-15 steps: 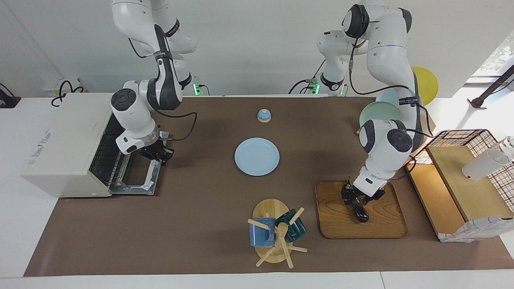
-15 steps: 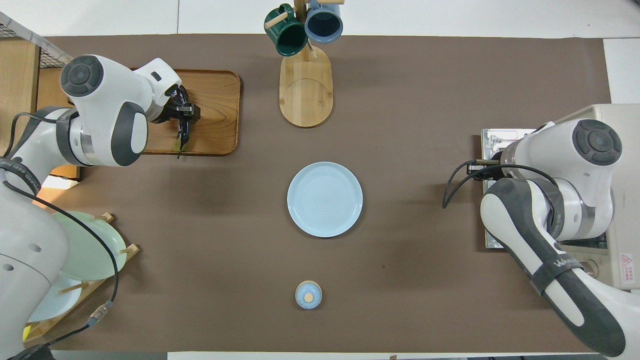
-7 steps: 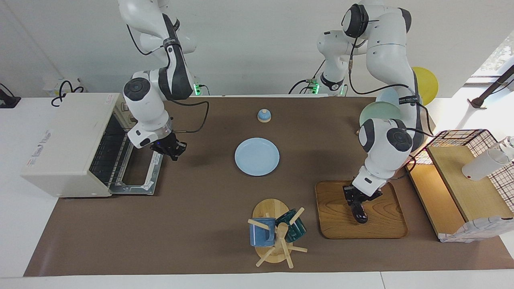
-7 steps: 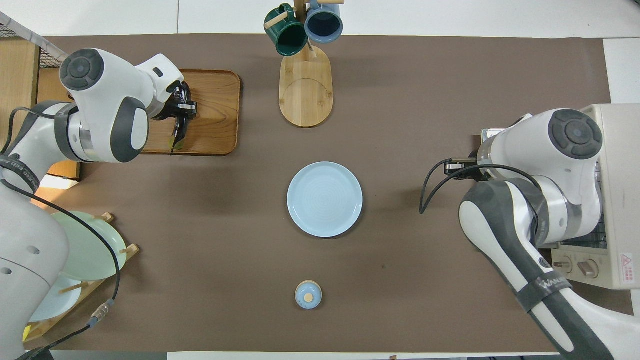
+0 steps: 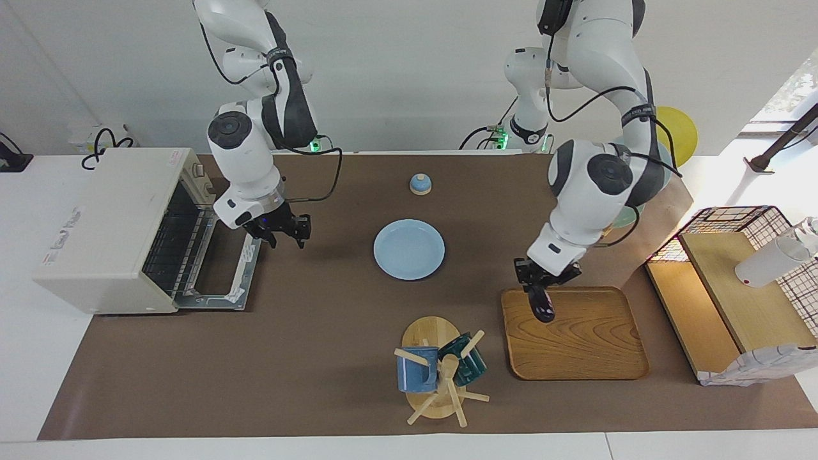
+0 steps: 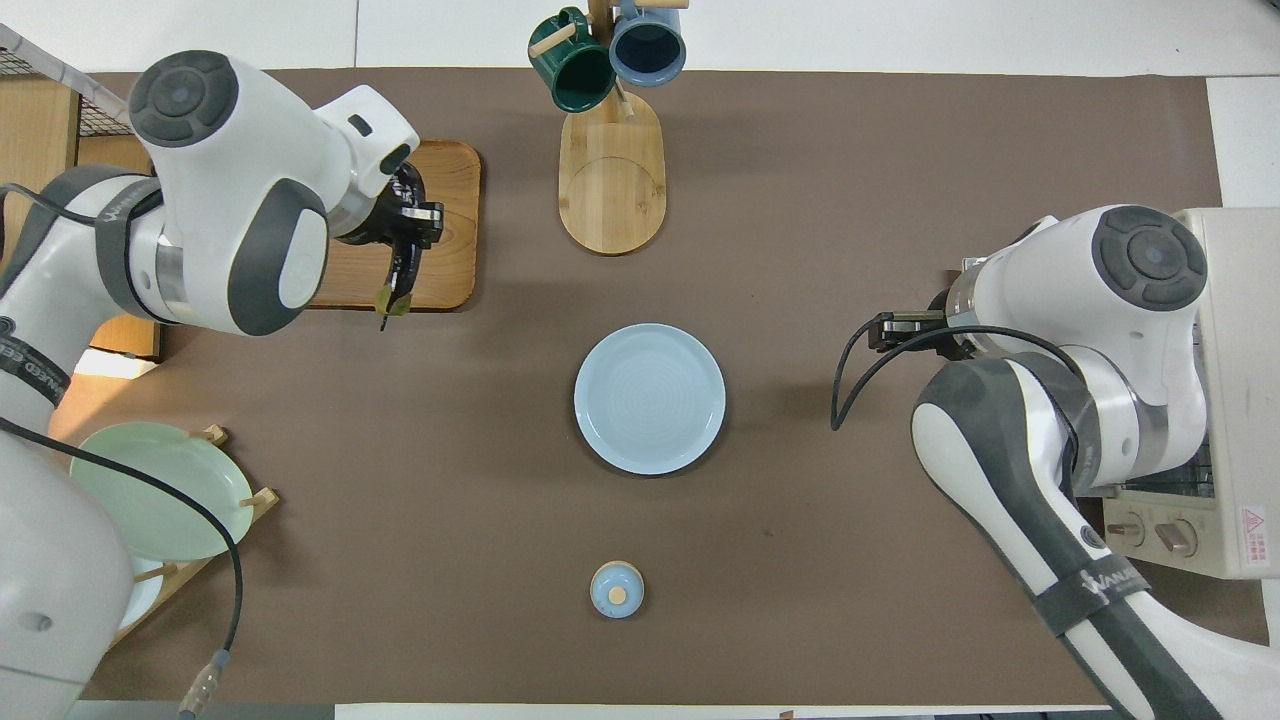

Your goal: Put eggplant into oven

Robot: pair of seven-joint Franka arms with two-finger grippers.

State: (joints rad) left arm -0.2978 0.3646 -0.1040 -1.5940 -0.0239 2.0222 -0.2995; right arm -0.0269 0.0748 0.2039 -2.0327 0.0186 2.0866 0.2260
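The eggplant (image 5: 544,308), slim and dark purple, hangs nose-down over the wooden tray's edge nearest the robots. My left gripper (image 5: 539,285) is shut on its upper end. From above, the eggplant (image 6: 402,268) shows its green stem cap just past the tray's rim. The off-white oven (image 5: 102,223) stands at the right arm's end of the table, its door (image 5: 223,281) folded down flat and the wire rack showing. My right gripper (image 5: 285,234) hovers open just beside the door's edge, with nothing between its fingers.
A light blue plate (image 5: 409,249) lies mid-table, with a small blue lidded pot (image 5: 420,184) nearer the robots. A mug tree (image 5: 441,370) with two mugs stands beside the tray. A plate rack (image 6: 150,490) and a wire-sided shelf (image 5: 735,281) are at the left arm's end.
The left gripper closed on the eggplant and lifted it off the tray toward the robots. The right gripper drew back from the oven door, rose and opened.
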